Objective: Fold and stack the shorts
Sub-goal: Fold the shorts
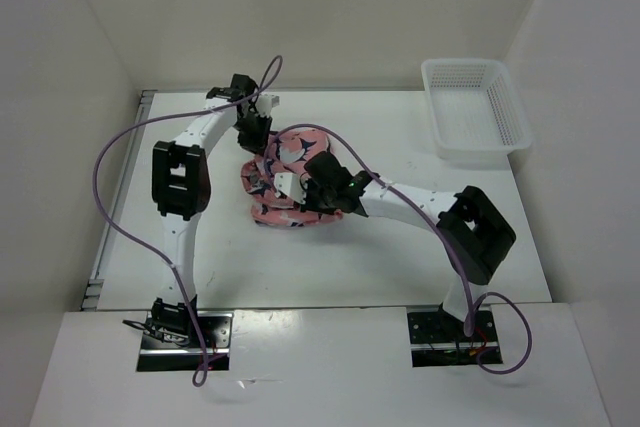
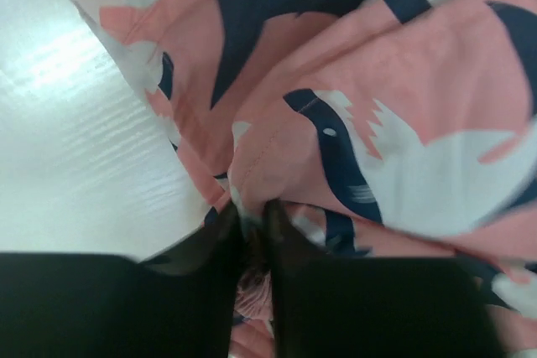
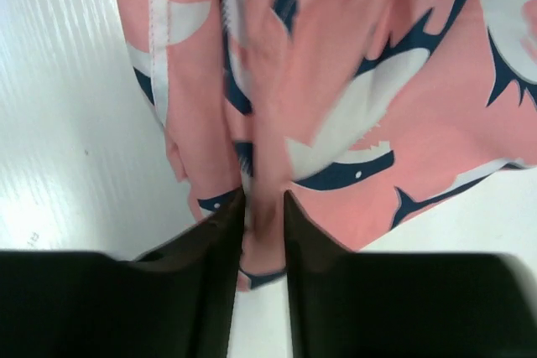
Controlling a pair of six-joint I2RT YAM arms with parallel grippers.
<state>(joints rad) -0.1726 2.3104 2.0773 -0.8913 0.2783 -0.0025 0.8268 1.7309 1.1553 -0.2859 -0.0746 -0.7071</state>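
Top external view: the shorts (image 1: 290, 182) are seen bunched in a lump on the table (image 1: 420, 247), well left of the white mesh basket (image 1: 472, 107) and a bit nearer the arm bases than it. The lump's far edge is nipped by the left gripper (image 1: 254, 137), and its near side by the right gripper (image 1: 305, 192). On both wrist cams a ridge of shark-print fabric is shown clamped between nearly closed fingers (image 2: 289, 291) (image 3: 214, 282). Two separate grips are probably being used so the cloth can be lifted and pulled flat. No neat fold can be made out yet.
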